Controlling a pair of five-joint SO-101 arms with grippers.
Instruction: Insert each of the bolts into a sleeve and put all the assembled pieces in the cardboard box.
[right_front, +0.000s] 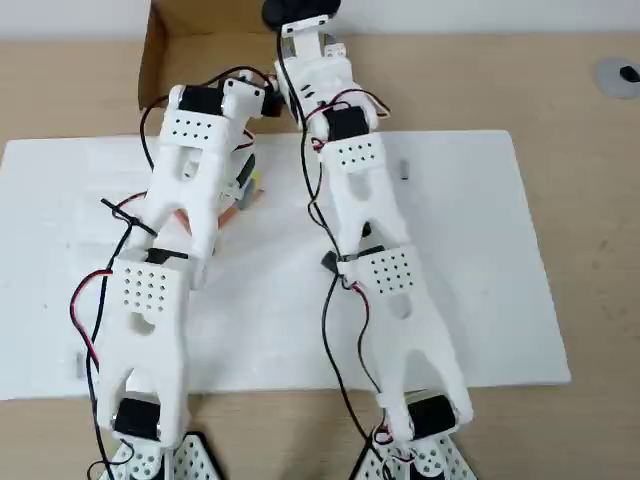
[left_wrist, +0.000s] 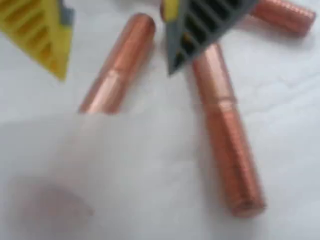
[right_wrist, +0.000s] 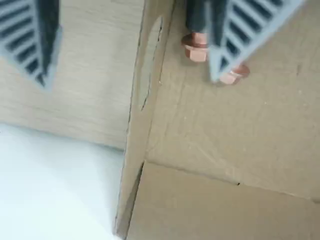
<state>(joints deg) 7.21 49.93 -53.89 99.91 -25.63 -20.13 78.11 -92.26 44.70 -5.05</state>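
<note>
Hovering open-fingered over copper pieces and the cardboard box

My left gripper (left_wrist: 116, 72) has its fingers (left_wrist: 42, 35) spread apart, clamped on nothing. Between their tips, on the white sheet (left_wrist: 150, 175), lies a copper piece with a step in it, its near end blurred. Just beside it lies another copper piece (left_wrist: 227, 135) with a step at mid-length, one end hidden behind my grey-ribbed finger. It may be a bolt seated in a sleeve, but I cannot tell. A third copper piece (left_wrist: 285, 15) lies a little farther off.

My right gripper (right_wrist: 130, 80) also has its fingers (right_wrist: 37, 40) apart and holds nothing. It hangs astride a wall of the cardboard box (right_wrist: 210, 150), one finger outside over the wooden table (right_wrist: 90, 100), the other inside. On the box floor lie a hex-headed bolt (right_wrist: 196, 49) and a second hex-headed bolt (right_wrist: 232, 75), both partly behind that inner finger.
</note>
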